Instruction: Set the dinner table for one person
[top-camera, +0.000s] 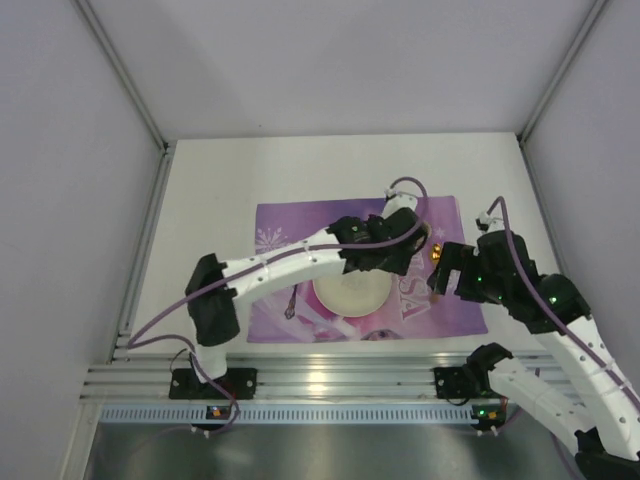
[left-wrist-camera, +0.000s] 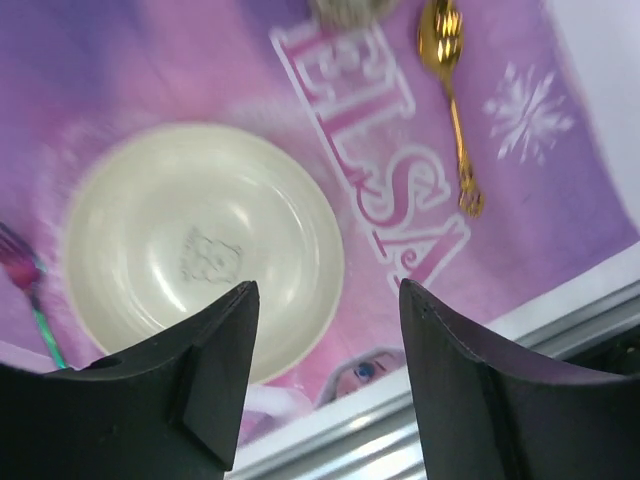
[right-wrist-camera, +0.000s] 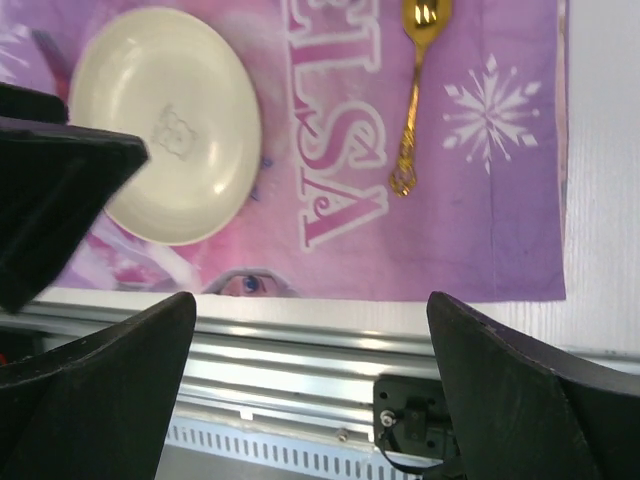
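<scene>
The white dinner table (top-camera: 230, 180) carries a purple printed placemat (top-camera: 300, 225). A cream plate (top-camera: 350, 292) lies on the mat; it also shows in the left wrist view (left-wrist-camera: 205, 240) and the right wrist view (right-wrist-camera: 165, 125). A gold utensil (left-wrist-camera: 450, 100) lies on the mat to the plate's right and shows in the right wrist view too (right-wrist-camera: 415, 100). A pink fork with a teal handle (left-wrist-camera: 25, 275) lies left of the plate. My left gripper (left-wrist-camera: 325, 290) is open and empty, above the plate's right rim. My right gripper (right-wrist-camera: 310, 300) is open and empty, above the mat's near right part.
An aluminium rail (top-camera: 330, 380) runs along the table's near edge, with the arm bases on it. Grey walls stand on three sides. Bare white table (right-wrist-camera: 600, 200) shows right of the mat. A greyish object (left-wrist-camera: 350, 8) sits at the top edge of the left wrist view.
</scene>
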